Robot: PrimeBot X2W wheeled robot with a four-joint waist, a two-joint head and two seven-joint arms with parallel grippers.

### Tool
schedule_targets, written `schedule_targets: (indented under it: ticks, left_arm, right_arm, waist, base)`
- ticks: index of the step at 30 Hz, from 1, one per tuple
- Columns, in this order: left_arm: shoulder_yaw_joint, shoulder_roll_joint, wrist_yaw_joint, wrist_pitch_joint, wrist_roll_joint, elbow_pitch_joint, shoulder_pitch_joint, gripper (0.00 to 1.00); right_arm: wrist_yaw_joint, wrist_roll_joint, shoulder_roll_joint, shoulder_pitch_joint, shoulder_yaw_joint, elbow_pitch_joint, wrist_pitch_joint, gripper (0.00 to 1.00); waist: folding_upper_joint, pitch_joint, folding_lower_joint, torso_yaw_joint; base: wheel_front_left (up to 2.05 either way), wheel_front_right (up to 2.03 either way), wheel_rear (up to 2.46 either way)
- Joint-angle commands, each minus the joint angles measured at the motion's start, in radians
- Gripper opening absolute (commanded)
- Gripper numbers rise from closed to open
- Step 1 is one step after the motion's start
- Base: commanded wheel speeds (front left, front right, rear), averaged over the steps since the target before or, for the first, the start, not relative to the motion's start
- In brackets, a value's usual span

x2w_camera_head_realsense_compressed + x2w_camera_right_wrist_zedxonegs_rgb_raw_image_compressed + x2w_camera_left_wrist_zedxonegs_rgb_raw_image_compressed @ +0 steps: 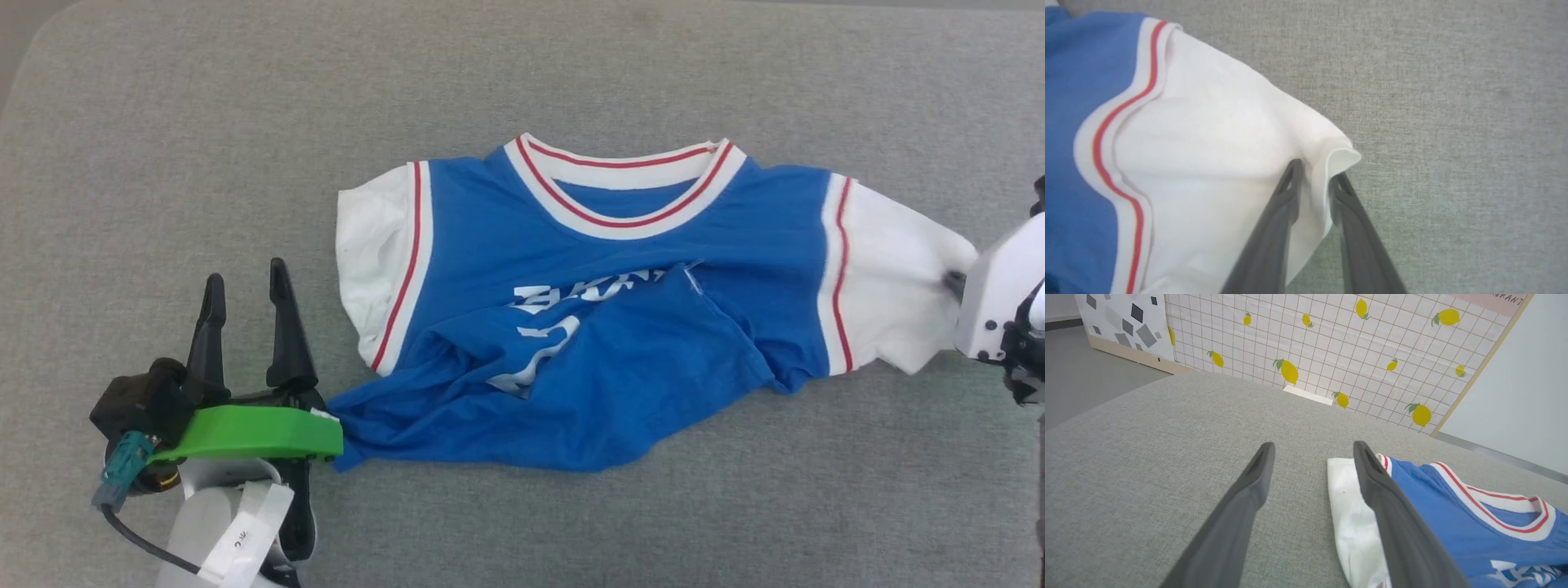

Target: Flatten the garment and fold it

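Right claw (1314, 179) gripped the right sleeve edge of the garment (490, 245); left claw (246, 273) stood open, empty, beside its left sleeve. We noted it on the counter (571, 65), collar far, near hem rucked over the lettering. Flattening partly done, we judged; folds all left.

Left gripper (246, 273): two long dark tapered fingers (1249, 498), each with a recessed groove near the tip, mounted just above the green cover (253, 433), a flat rounded plastic plate. Left of the green cover: blocky black housing (135, 404), teal connector (126, 464), black cable (135, 535). Below it: pale forearm (200, 523), white strap (245, 535) with small dark print. Right gripper (1316, 173), far right of the green cover: same dark fingers, angular white shell (992, 286), dark screws (989, 325).
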Motion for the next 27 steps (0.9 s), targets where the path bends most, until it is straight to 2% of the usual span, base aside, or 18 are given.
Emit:
schedule_targets:
  ticks: [1,8,14,20,23,27]
  left_arm:
    - [-0.001,0.004,-0.002,0.004,-0.008,0.005,0.003,1.0]
    - [0.0,0.017,0.0,0.019,-0.014,0.023,0.004,1.0]
    - [-0.004,0.024,0.001,0.037,-0.021,0.033,0.023,1.0]
    - [-0.009,0.023,0.007,0.056,-0.031,0.035,0.041,1.0]
    - [-0.01,0.025,0.01,0.078,-0.039,0.041,0.046,1.0]
    - [-0.034,0.028,0.023,0.158,-0.039,0.049,0.011,1.0]
  right_arm:
    - [0.003,-0.012,0.018,0.01,-0.017,-0.01,-0.042,1.0]
    - [0.003,-0.013,0.086,0.006,-0.099,-0.083,-0.379,1.0]
    - [0.003,0.018,0.146,0.09,-0.124,-0.137,-0.593,1.0]
    - [0.003,0.043,0.187,0.215,-0.124,-0.165,-0.691,1.0]
    - [0.003,0.055,0.196,0.25,-0.123,-0.166,-0.7,1.0]
    - [0.003,0.06,0.201,0.266,-0.128,-0.176,-0.701,1.0]
  waist:
    - [0.0,-0.004,-0.0001,-0.008]
    - [0.0,-0.047,-0.0001,-0.025]
    - [0.0,-0.099,-0.0001,-0.032]
    - [0.0,-0.131,-0.0001,-0.031]
    - [0.0,-0.136,-0.0001,-0.033]
    - [0.0,-0.125,-0.0001,-0.031]
  base:
    - [0.0,0.0,0.0]
    - [0.0,0.0,0.0]
    - [0.0,0.0,0.0]
    - [0.0,0.0,0.0]
    - [0.0,0.0,0.0]
    - [0.0,0.0,0.0]
